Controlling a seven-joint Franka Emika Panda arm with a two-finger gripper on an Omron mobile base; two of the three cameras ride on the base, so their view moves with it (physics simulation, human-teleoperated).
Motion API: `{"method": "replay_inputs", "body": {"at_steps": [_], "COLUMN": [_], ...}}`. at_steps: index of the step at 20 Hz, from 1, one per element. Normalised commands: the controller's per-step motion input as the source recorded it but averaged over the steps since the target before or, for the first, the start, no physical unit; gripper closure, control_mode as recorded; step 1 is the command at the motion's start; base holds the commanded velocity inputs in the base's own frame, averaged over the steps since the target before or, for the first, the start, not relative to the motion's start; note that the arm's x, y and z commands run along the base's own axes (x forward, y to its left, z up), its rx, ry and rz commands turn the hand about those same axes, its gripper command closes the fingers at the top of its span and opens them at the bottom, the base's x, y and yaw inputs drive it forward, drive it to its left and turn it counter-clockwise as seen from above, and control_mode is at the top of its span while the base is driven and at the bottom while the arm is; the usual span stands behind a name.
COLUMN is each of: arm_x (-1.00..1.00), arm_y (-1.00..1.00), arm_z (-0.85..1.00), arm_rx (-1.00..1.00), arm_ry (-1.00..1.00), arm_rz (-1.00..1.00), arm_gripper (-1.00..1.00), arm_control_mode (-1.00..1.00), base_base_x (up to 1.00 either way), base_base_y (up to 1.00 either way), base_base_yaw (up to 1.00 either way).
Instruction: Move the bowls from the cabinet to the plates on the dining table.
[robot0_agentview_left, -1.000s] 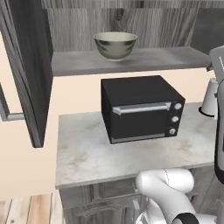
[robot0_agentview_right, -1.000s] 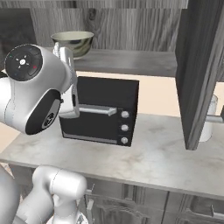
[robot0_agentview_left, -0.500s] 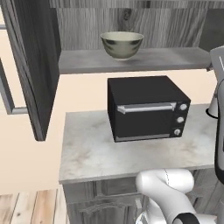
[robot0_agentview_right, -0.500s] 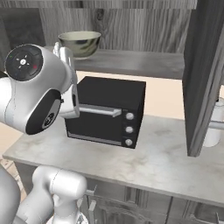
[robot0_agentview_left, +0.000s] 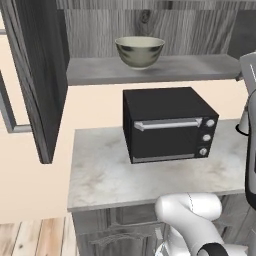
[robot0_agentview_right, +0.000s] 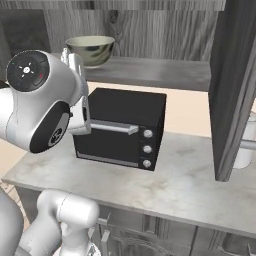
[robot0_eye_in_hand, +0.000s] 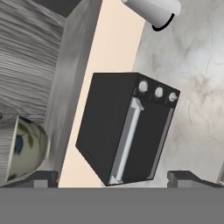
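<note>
At the far left of your left base view you have the open dark grey wood-grain cabinet door (robot0_agentview_left: 37, 75) with its long light grey bar handle (robot0_agentview_left: 9, 107), swung out beyond the left edge of the cabinet shelf (robot0_agentview_left: 150, 70). On that shelf, toward its left end and near the front edge, sits the cream-rimmed round bowl with a mottled greenish outside (robot0_agentview_left: 139, 51), upright and alone. Below it, the boxy black microwave oven with a silver bar handle and three knobs (robot0_agentview_left: 170, 125) stands on the small light marble counter (robot0_agentview_left: 110, 175), set back toward the wall, with bare marble along the counter's front and left edges. In your right base view the second open cabinet door (robot0_agentview_right: 235, 85) hangs past the oven, and a pale cylindrical container (robot0_agentview_right: 246, 142) stands behind it near the counter's right end. In the hand view your gripper (robot0_eye_in_hand: 113, 179) has its two dark finger tips (robot0_eye_in_hand: 41, 178) spread wide with nothing between them, the oven lying beyond the gap and the bowl just beyond the left tip.
</note>
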Motion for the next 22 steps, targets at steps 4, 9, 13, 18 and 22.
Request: {"method": "replay_inputs", "body": {"at_steps": [4, 9, 13, 18, 22], "arm_x": [0.00, 0.00, 0.00, 0.00, 0.00], "arm_y": [0.00, 0.00, 0.00, 0.00, 0.00], "arm_z": [0.00, 0.00, 0.00, 0.00, 0.00], "arm_rx": [0.00, 0.00, 0.00, 0.00, 0.00], "arm_ry": [0.00, 0.00, 0.00, 0.00, 0.00], "arm_rz": [0.00, 0.00, 0.00, 0.00, 0.00], "arm_gripper": [-1.00, -1.00, -1.00, -1.00, -1.00], "arm_control_mode": [1.00, 1.00, 1.00, 1.00, 1.00], "base_base_x": [0.44, 0.07, 0.05, 0.07, 0.05], "base_base_y": [0.09, 0.04, -0.01, -0.01, 0.00], "base_base_yaw": [0.08, 0.18, 0.21, 0.21, 0.23]}}
